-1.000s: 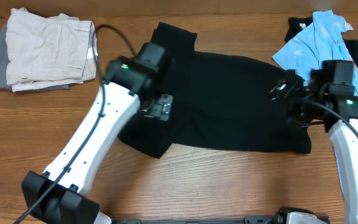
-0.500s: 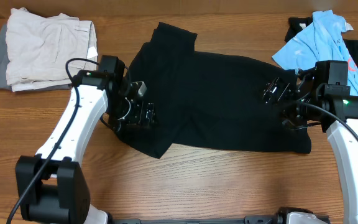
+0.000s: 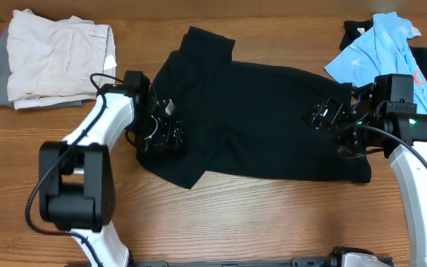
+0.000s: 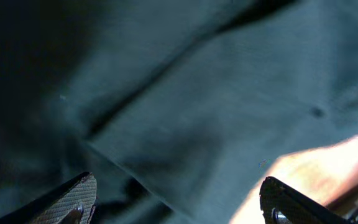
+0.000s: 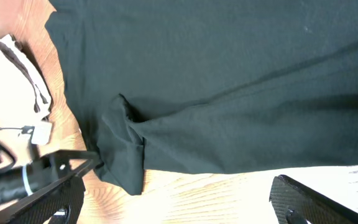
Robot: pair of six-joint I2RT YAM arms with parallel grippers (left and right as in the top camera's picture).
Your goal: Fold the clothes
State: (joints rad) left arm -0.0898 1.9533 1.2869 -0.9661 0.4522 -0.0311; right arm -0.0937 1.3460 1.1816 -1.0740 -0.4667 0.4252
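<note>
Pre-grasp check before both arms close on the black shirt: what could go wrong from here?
1. Left gripper, open, sits over bunched fabric at the black shirt's left side; closing may pinch several layers.
2. Right gripper, open, is near the shirt's right edge, close to the light blue polo; a pull might drag it.
3. Shirt lies skewed, so the fold may come out uneven.

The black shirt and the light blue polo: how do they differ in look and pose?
The black shirt is dark and plain; the light blue polo is pale. The black shirt lies spread across the middle of the table; the light blue polo lies crumpled at the far right edge, over a dark garment. Both are unfolded.
</note>
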